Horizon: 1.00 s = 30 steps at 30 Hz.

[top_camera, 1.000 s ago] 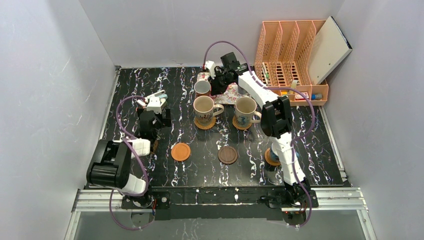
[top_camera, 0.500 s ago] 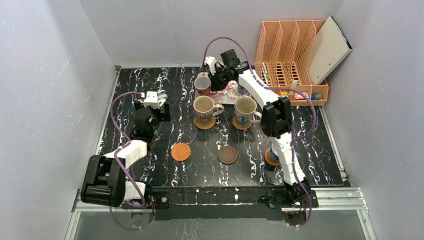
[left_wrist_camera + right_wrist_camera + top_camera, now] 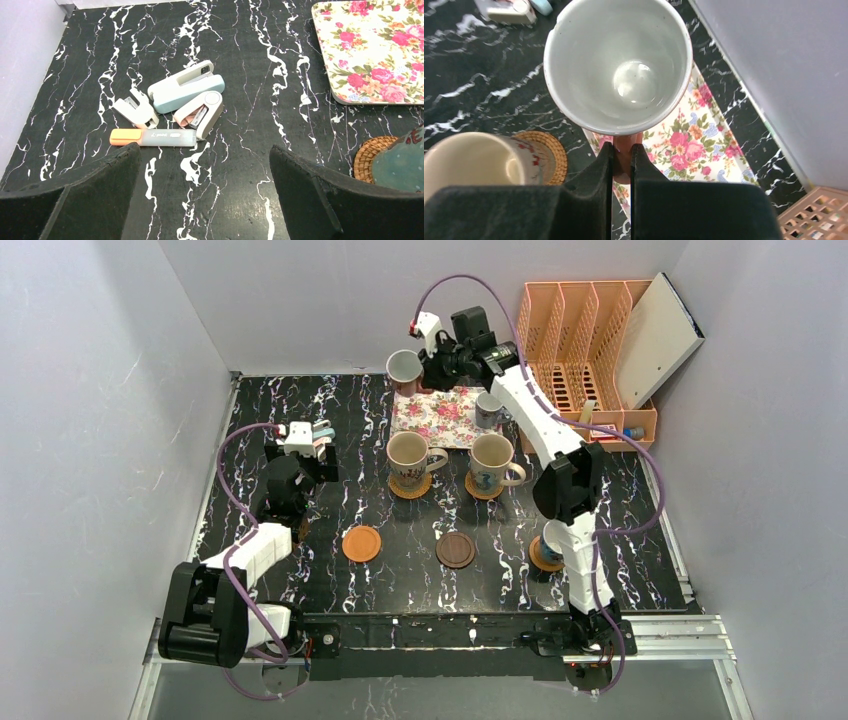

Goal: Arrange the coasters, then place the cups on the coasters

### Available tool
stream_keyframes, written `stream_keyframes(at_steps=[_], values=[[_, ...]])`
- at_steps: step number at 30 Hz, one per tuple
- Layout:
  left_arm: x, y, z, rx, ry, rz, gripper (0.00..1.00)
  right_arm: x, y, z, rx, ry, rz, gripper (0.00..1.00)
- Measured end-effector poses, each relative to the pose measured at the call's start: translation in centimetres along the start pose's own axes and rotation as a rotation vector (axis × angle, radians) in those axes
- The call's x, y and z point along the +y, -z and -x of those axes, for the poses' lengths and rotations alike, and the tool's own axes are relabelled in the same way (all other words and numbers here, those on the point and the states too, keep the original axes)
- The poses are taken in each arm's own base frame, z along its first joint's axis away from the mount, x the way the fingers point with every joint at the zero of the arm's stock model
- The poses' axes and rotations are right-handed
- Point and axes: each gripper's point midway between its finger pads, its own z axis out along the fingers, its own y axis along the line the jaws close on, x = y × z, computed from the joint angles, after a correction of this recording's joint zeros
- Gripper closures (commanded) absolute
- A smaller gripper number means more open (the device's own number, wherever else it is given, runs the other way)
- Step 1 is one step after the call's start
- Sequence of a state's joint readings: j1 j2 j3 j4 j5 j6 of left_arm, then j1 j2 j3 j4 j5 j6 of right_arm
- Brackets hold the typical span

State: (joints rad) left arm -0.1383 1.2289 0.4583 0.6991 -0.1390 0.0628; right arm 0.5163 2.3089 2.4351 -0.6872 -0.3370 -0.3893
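The white mug with a reddish handle (image 3: pixel 618 65) hangs upright in the air by the far left corner of the floral tray (image 3: pixel 684 135), its handle pinched tight in my right claw (image 3: pixel 623 152), while my left claw (image 3: pixel 205 150) is spread wide above the black marbled table (image 3: pixel 250 60).

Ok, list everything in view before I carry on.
white ceramic mug with reddish handle: one, held above the tray's far left corner
cream ceramic mugs: two, each on a woven rattan coaster, mid-table
small whitish mug: one, at tray's right edge
blue mug: one, near right, mostly hidden
smooth orange-brown coasters: two, one bare, one under blue mug
dark brown wooden coaster: one, bare, near centre
rectangular floral tray: one, far centre
pastel stationery: four pieces, far left
orange file rack: one, far right
left gripper: open, empty
right gripper: shut on mug handle
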Motion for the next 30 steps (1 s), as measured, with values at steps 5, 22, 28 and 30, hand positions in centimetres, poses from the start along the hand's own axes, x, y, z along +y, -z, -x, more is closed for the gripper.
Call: stream_keyframes(at_steps=[5,22,28,30], values=[[0.9,0.2,0.6,-0.023,0.019,0.051,0.02,3.4,3.7,5.0,-0.073,0.068,0.024,0.99],[5.8,1.3,1.1,-0.064,0.054,0.343,0.02,24.9,8.6,8.7,-0.057,0.274,0.383,0.99],[7.7,1.9,1.4,-0.075,0.052,0.446,0.02,28.7,8.0,6.2,0.019,0.287,0.474,0.99],[8.1,2.1,1.5,-0.082,0.054,0.469,0.02,30.0,7.4,5.0,0.054,0.286,0.507,0.99]])
